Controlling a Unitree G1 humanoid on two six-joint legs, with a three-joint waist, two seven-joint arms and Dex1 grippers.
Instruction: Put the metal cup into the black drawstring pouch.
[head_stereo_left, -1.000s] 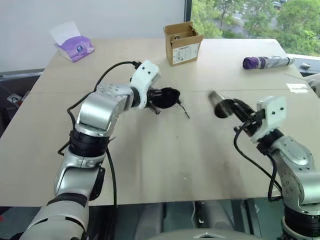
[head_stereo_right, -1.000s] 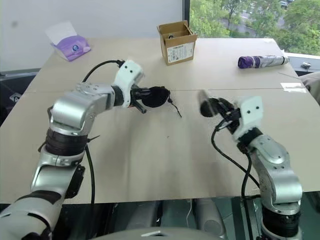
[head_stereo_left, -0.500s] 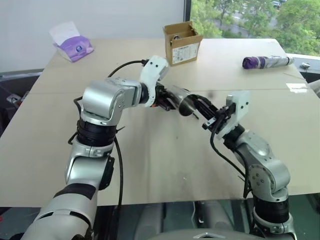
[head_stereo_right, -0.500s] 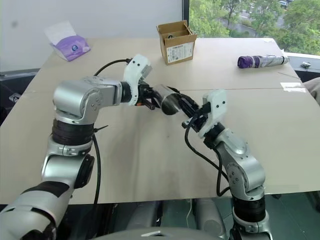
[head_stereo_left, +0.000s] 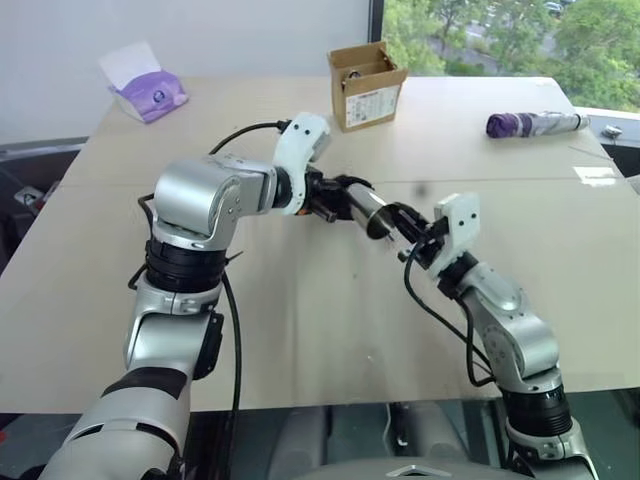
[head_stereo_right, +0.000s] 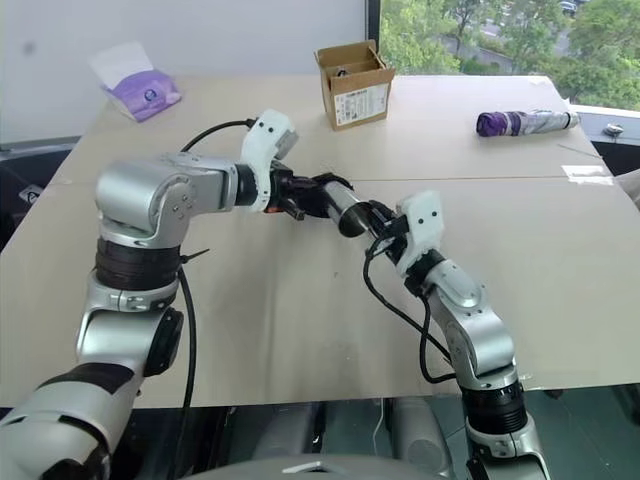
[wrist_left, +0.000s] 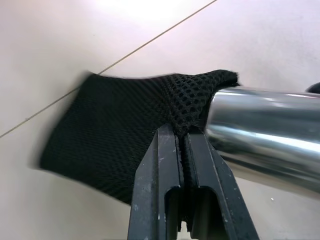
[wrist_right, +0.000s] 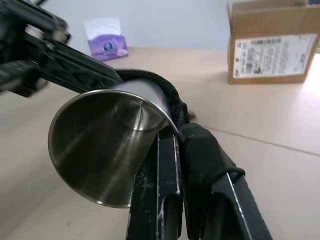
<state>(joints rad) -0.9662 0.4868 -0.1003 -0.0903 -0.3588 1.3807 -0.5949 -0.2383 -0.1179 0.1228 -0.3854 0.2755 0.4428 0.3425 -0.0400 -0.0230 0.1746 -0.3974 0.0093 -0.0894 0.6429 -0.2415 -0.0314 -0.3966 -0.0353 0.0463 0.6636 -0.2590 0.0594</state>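
Note:
The metal cup (head_stereo_left: 369, 211) is a shiny steel tumbler held level above the table, its open mouth (wrist_right: 102, 150) facing my right wrist. My right gripper (head_stereo_left: 403, 227) is shut on the cup's rim wall, one finger (wrist_right: 161, 192) inside the mouth. The black drawstring pouch (wrist_left: 112, 135), soft black mesh, hangs from my left gripper (wrist_left: 182, 136), which is shut on its rim. The cup's closed end meets the pouch's mouth (head_stereo_right: 325, 186); black fabric (wrist_right: 169, 94) wraps part of that far end. How deep the cup sits is hidden.
At the table's far side stands a brown cardboard box (head_stereo_left: 365, 84). A purple tissue pack (head_stereo_left: 148, 92) lies far left and a purple cylindrical object (head_stereo_left: 534, 124) far right. A white slip (head_stereo_left: 597, 175) sits near the right edge.
My right arm has swung left across the table, bringing the cup from open space on the right up to the pouch's mouth. The left gripper has kept the pouch nearly in place.

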